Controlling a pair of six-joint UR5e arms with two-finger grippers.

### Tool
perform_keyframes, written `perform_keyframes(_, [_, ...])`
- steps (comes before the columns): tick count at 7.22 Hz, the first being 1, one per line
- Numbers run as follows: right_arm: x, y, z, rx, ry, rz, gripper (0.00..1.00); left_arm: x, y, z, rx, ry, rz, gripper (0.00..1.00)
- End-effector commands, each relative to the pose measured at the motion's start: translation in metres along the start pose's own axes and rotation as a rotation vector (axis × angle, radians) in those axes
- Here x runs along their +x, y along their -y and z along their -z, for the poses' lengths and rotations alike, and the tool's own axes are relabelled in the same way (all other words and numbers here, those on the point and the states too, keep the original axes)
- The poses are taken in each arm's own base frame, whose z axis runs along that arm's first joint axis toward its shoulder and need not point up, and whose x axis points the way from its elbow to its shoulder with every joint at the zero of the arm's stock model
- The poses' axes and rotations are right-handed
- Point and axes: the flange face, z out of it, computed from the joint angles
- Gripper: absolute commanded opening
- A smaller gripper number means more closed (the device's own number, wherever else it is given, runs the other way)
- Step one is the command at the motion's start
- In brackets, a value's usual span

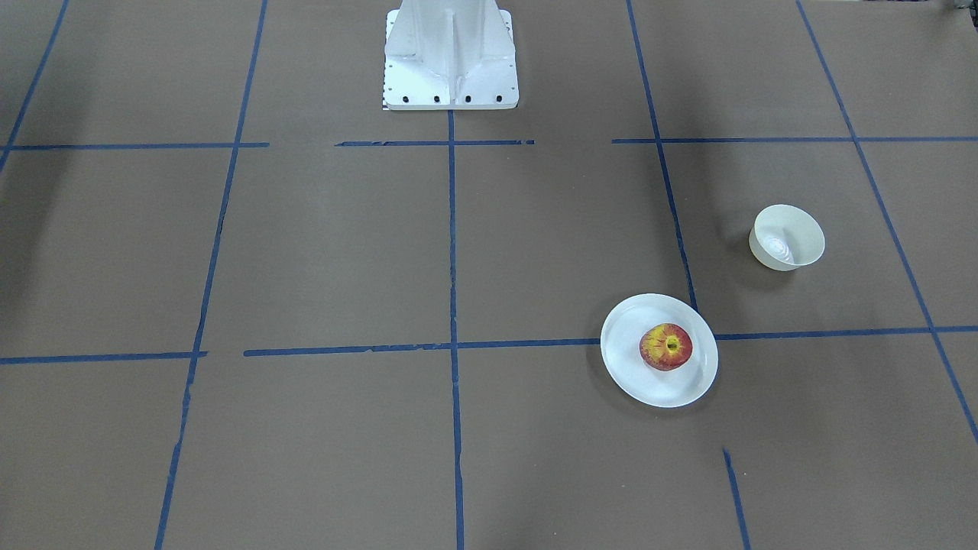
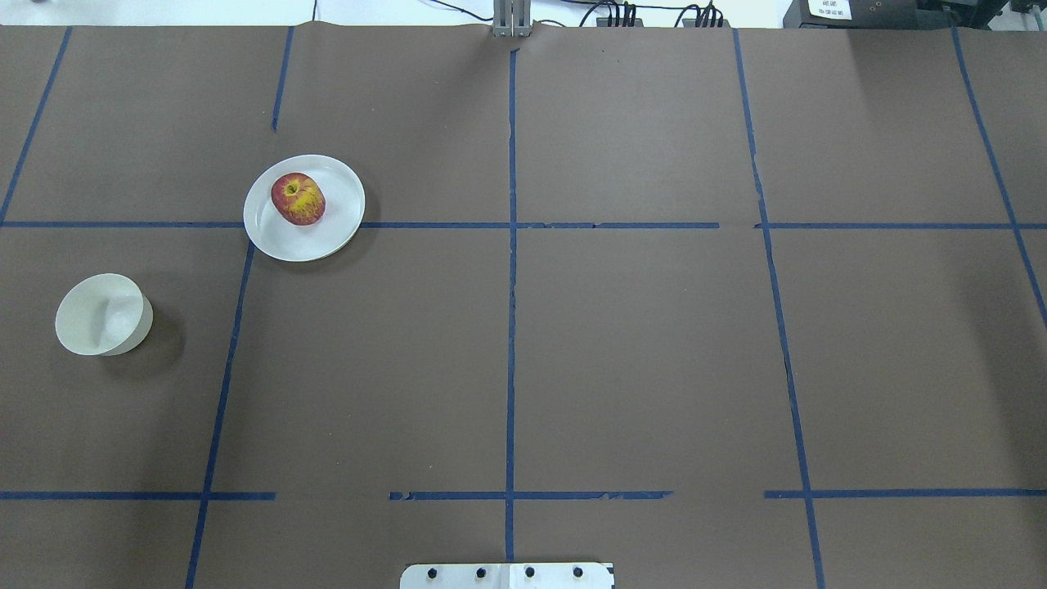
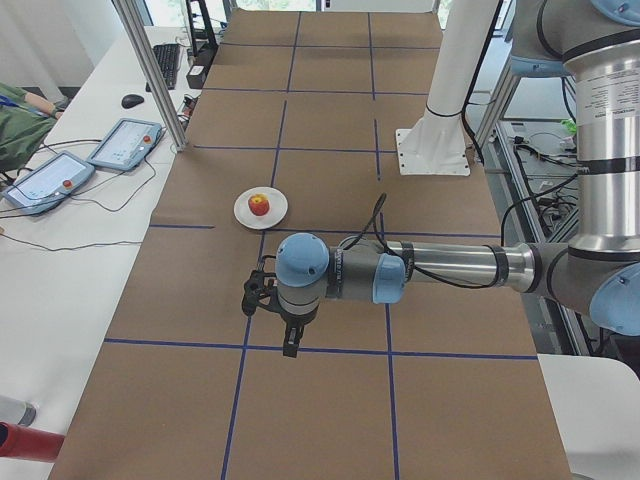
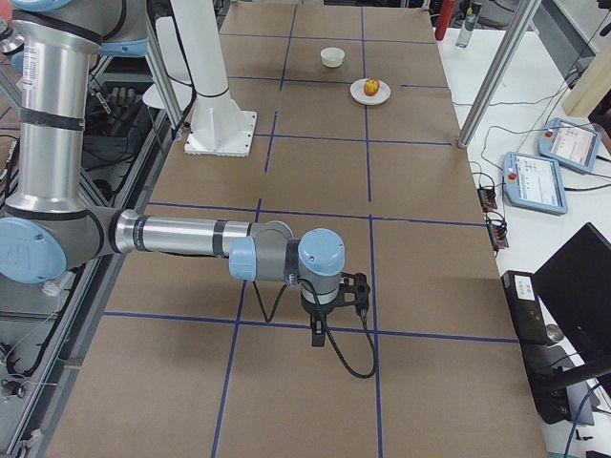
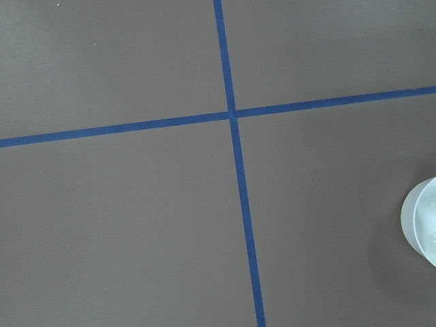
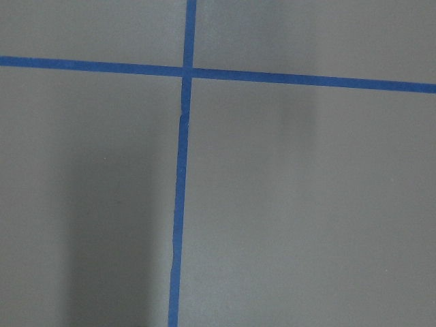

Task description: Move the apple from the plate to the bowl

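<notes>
The red and yellow apple (image 1: 666,346) (image 2: 298,198) lies on the flat white plate (image 1: 657,388) (image 2: 304,242), on the robot's left half of the table. The small deep bowl (image 1: 787,237) (image 2: 102,315) stands empty a short way from the plate, nearer the robot and further left. Its rim shows at the right edge of the left wrist view (image 5: 426,221). My left gripper (image 3: 262,292) and right gripper (image 4: 355,286) show only in the side views, high above the table near its two ends. I cannot tell whether they are open or shut.
Blue tape lines grid the brown table. The white robot pedestal (image 1: 449,57) stands at the table's middle near edge. Teach pendants (image 3: 125,145) (image 4: 535,181) and cables lie on the white side bench beyond the far edge.
</notes>
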Motion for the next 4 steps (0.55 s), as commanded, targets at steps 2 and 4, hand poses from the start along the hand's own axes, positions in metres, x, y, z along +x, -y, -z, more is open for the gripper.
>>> perform_keyframes(2, [0.0,-0.001,0.0,-0.001,0.0,-0.001,1.0,-0.008,-0.009,-0.007,-0.021,0.012,0.027,1.0])
perform_keyframes(4, [0.0,-0.001,0.0,-0.001,0.0,-0.001,1.0,0.002,0.006,0.001,0.013,0.006,-0.017,1.0])
